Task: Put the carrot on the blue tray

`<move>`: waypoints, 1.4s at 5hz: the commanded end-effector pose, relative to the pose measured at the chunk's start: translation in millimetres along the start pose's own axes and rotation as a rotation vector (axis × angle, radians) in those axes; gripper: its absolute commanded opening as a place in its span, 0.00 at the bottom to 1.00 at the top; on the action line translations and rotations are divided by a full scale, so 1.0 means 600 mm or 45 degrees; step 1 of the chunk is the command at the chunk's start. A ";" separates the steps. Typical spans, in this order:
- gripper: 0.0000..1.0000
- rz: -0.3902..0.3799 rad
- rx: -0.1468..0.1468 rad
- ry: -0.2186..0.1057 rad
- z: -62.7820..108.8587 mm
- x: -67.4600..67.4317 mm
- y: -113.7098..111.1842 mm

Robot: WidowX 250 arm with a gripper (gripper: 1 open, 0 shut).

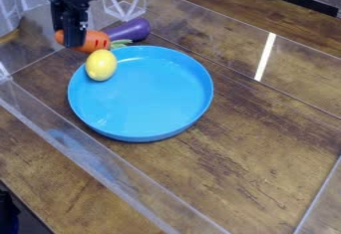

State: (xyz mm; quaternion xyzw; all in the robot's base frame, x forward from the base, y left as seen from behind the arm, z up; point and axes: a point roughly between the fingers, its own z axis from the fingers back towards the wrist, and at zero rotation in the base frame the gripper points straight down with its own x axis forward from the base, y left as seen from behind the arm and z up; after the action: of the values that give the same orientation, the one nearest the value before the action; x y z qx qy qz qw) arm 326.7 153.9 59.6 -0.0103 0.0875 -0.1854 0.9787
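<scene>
My black gripper [74, 36] points straight down at the far left, just beyond the rim of the blue tray [197, 101]. It is shut on the carrot [94, 42], a small orange toy with a green leafy end that sticks out to the right of the fingers. The carrot hangs a little above the wooden table, beside the tray's back-left edge and not over the dish. The tray is a wide round bright-blue dish in the middle left of the view.
A yellow lemon [102, 66] lies inside the tray near its back-left rim. A purple eggplant [128, 29] rests on the table right behind the carrot. Clear upright panels wall in the wooden tabletop, with one along the front left.
</scene>
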 end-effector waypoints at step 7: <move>0.00 -0.337 0.114 -0.053 0.009 0.059 0.012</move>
State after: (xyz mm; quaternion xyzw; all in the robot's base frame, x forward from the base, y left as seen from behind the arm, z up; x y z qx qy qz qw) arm 352.1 150.3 40.1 -0.0030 0.0780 -0.3038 0.9495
